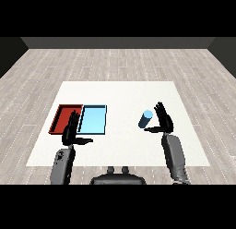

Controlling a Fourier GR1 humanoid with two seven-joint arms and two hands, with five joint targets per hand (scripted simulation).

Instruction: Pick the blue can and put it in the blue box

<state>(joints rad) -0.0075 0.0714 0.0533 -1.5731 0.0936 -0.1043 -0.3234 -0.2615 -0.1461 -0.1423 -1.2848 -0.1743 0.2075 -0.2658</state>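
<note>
Closest to me are the two grey forearms, rising from the lower corners: the left forearm [62, 164] at the near left edge of the white table [124, 96], the right forearm [174, 156] at the near right. My left hand [71, 131] stands upright over the near end of the red tray [60, 118], fingers straight and spread a little, thumb stuck out to the right, holding nothing. From here I can't tell whether it touches the tray or hovers above it. Just right of the red tray, side by side with it, lies the light blue tray [93, 120].

Well apart to the right, the blue can [145, 119] is on the table, upright with its pale top facing up. My right hand [163, 119] is just beside it on its right, palm facing the can, fingers straight and pointing away, thumb reaching left under the can's near side. The fingers are not curled round it.
</note>
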